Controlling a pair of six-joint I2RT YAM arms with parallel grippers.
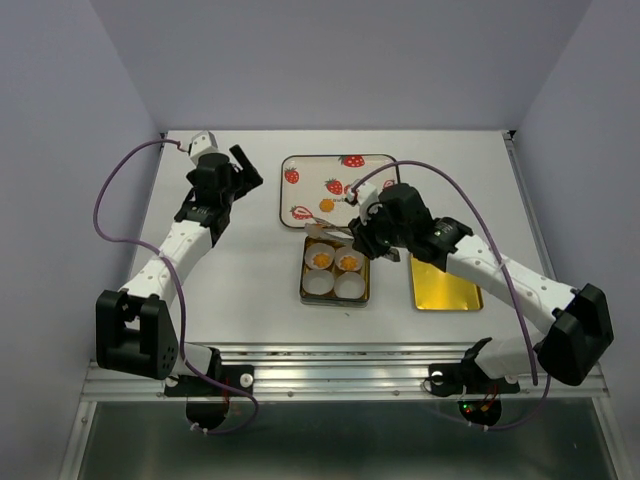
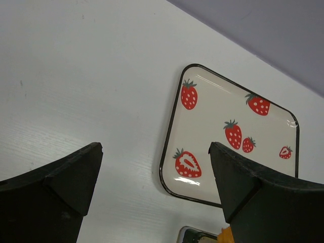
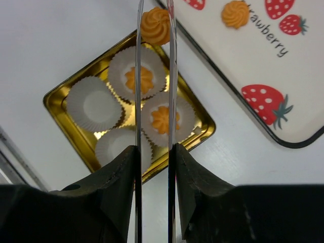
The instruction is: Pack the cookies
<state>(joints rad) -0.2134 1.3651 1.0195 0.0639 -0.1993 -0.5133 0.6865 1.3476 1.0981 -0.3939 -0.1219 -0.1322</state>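
My right gripper (image 3: 154, 149) (image 1: 368, 237) is shut on metal tongs (image 3: 137, 76). The tong tips pinch one orange cookie (image 3: 155, 25) above the far corner of the gold square tin (image 3: 55, 101) (image 1: 303, 285). Two cookies (image 3: 138, 79) (image 3: 162, 119) sit in white paper cups in the tin; they also show in the top view (image 1: 321, 259) (image 1: 349, 262). Two other cups (image 3: 93, 104) (image 3: 114, 147) are empty. One cookie (image 3: 235, 13) (image 1: 327, 205) lies on the strawberry tray (image 3: 228, 55) (image 1: 310, 175). My left gripper (image 2: 154, 172) (image 1: 245, 170) is open and empty, left of the tray.
The gold tin lid (image 1: 445, 285) lies flat to the right of the tin, under the right forearm. The strawberry tray (image 2: 212, 106) lies behind the tin. The table's near edge is a metal rail (image 1: 340, 365).
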